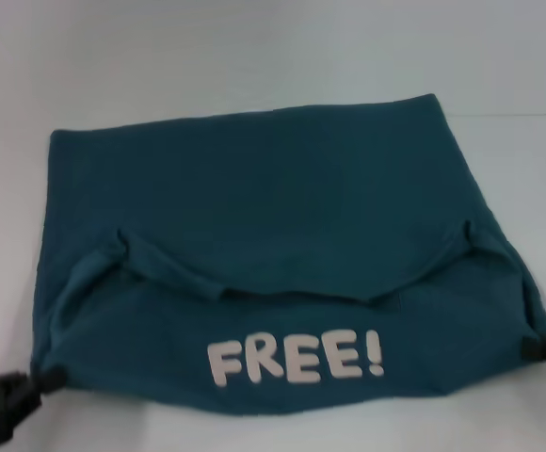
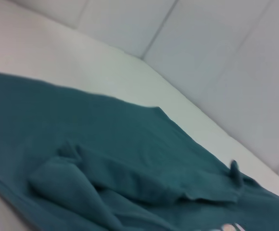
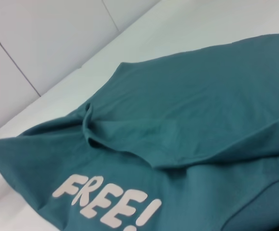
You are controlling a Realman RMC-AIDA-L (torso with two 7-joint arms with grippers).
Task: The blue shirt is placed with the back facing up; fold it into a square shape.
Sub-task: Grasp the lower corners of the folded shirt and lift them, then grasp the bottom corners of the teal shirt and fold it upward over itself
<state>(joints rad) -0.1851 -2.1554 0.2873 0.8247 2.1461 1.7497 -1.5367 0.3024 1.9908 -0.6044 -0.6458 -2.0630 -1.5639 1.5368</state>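
The blue shirt (image 1: 273, 188) lies spread on the white table, far wider than either gripper. Its near part is turned over onto the rest, so the white "FREE!" lettering (image 1: 297, 358) faces up along the front. The folded edge runs across the middle with a bunched sleeve at each end. My left gripper (image 1: 52, 379) pinches the near left corner of the folded part. At the near right corner my right gripper (image 1: 535, 348) does the same. The left wrist view shows the shirt (image 2: 106, 144) with its wrinkled fold, and the right wrist view shows the shirt (image 3: 202, 106) and the lettering (image 3: 106, 202).
The white table (image 1: 254, 56) stretches bare beyond and beside the shirt. In the wrist views a pale panelled wall (image 2: 216, 53) rises behind the table's far edge, and that wall (image 3: 43, 33) also shows in the right wrist view.
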